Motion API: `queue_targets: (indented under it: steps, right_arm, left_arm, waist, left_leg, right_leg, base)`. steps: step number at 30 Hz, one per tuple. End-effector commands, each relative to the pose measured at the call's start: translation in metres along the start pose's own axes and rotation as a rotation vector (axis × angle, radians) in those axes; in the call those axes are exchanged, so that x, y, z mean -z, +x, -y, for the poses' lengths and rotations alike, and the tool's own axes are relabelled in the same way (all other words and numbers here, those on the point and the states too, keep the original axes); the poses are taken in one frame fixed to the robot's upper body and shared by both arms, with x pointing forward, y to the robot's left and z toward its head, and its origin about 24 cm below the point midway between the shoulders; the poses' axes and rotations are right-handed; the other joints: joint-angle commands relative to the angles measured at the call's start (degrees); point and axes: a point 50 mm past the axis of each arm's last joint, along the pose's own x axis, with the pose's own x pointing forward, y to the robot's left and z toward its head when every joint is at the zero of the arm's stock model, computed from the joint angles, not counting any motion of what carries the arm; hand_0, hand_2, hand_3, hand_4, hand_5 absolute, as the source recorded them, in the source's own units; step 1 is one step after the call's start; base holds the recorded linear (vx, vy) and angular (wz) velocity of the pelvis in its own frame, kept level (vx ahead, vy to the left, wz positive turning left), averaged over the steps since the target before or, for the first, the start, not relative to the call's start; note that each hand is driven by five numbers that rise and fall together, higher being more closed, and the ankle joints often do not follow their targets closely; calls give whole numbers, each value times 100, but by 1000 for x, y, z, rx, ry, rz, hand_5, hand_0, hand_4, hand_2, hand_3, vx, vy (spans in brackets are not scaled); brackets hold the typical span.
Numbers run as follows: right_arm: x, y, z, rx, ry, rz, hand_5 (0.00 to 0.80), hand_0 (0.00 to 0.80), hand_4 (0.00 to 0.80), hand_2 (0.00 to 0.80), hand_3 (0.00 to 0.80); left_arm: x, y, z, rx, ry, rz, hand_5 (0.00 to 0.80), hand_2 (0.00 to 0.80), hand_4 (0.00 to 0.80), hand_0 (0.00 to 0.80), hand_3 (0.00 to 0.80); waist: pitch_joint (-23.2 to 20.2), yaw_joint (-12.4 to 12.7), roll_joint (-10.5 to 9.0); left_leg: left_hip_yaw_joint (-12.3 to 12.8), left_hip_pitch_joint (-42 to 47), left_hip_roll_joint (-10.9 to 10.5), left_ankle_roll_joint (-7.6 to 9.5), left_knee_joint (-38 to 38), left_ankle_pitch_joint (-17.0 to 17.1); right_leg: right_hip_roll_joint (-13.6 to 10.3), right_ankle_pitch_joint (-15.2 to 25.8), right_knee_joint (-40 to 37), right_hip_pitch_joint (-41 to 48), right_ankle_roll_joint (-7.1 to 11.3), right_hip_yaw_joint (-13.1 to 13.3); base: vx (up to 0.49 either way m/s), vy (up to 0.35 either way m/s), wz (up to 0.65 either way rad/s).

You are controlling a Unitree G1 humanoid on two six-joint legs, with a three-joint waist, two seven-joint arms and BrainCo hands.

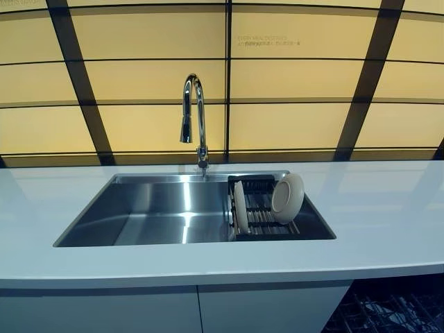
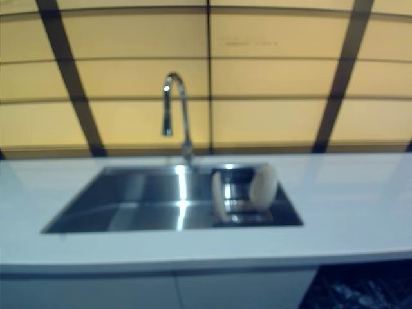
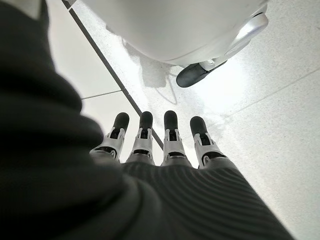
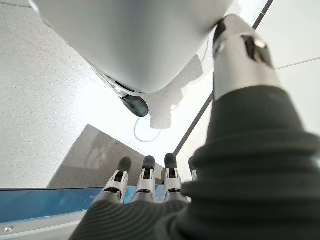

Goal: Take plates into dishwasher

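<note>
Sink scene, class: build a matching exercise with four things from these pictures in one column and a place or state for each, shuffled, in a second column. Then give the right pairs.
Things:
1. Faucet
2. Round plate
3. Dish rack
4. Left hand

Places or states:
A. Fingers straight, holding nothing, hanging over the floor
B. Lying inside the sink's right end
C. Rising from the counter behind the sink
D. Standing on edge, leaning in the rack

Pairs: 1-C, 2-D, 3-B, 4-A
</note>
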Motion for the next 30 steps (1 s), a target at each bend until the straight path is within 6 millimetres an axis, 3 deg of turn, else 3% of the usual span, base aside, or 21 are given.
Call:
queue_targets:
  steps: [1,22,27,30]
  right_arm:
    - [-8,2,1,-12,-48,-13,0,0,0,0,0]
    - [-7,2,-1,-16,-30,-25,0,0,0,0,0]
    - [8,1,-1,1,66,-91,0,0,0,0,0]
    - [23,-1,1,51,298,-132,0,0,0,0,0]
  left_arm:
    - [-24,2,-10,-11,69,50,0,0,0,0,0]
    - [-18,3,-10,-10,60,11,0,0,0,0,0]
    - [-15,2,-13,-17,47,7,0,0,0,0,0]
    - [-12,1,-16,-21,35,3,0,0,0,0,0]
  waist:
    - [249,-44,-260]
    - [248,-63,-304]
    - [281,-101,-314]
    - [295,-131,-330]
  left_leg:
    - [390,-86,-427,385,-14,-203]
    - [437,-29,-422,394,-14,-236]
    - [471,-22,-424,400,-14,-238]
    - [500,0,-430,408,-14,-250]
  right_leg:
    - [-12,-276,15,151,227,-97]
    - [-12,-275,15,189,237,-64]
    - [-19,-251,15,178,254,-37]
    - [-19,-231,15,184,269,-15]
  base:
    - [0,0,0]
    - [0,0,0]
    - [0,0,0]
    - [10,6,0]
